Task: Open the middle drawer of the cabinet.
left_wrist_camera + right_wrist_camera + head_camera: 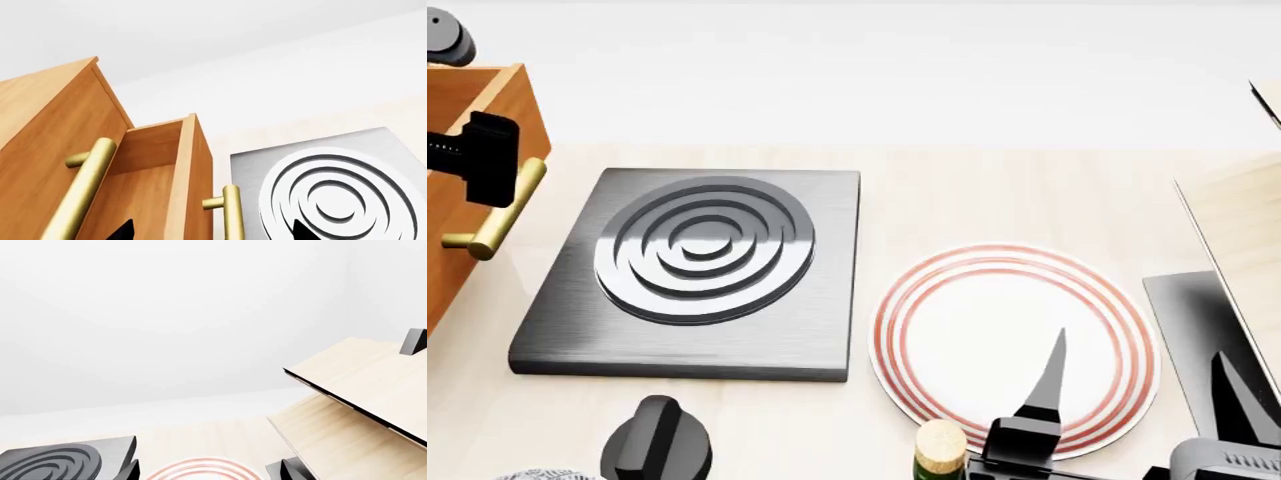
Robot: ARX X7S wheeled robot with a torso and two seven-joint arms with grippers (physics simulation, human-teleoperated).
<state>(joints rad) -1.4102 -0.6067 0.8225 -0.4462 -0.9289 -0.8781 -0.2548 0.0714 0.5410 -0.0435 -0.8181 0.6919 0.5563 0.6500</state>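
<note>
Orange-brown wood fills the near side of your left wrist view: the cabinet point(47, 145) with the middle drawer point(163, 175) pulled out from it, its hollow box showing behind the flat front. You can see its brass handle point(230, 212) standing off that front, and another brass bar point(83, 192) on the cabinet face beside it. Your left claw point(210, 231) shows two dark fingertips point(123, 230) spread well apart, with the drawer front and its handle between them and nothing pinched. From the head camera the cabinet sits at the bench's point(988, 200) far left edge, just beside the grey hotplate point(701, 265). Your right claw point(1134, 385) hangs over the red-ringed plate point(1014, 345), fingers apart and holding nothing. A pale wood rack point(360, 400) rises on the right.
</note>
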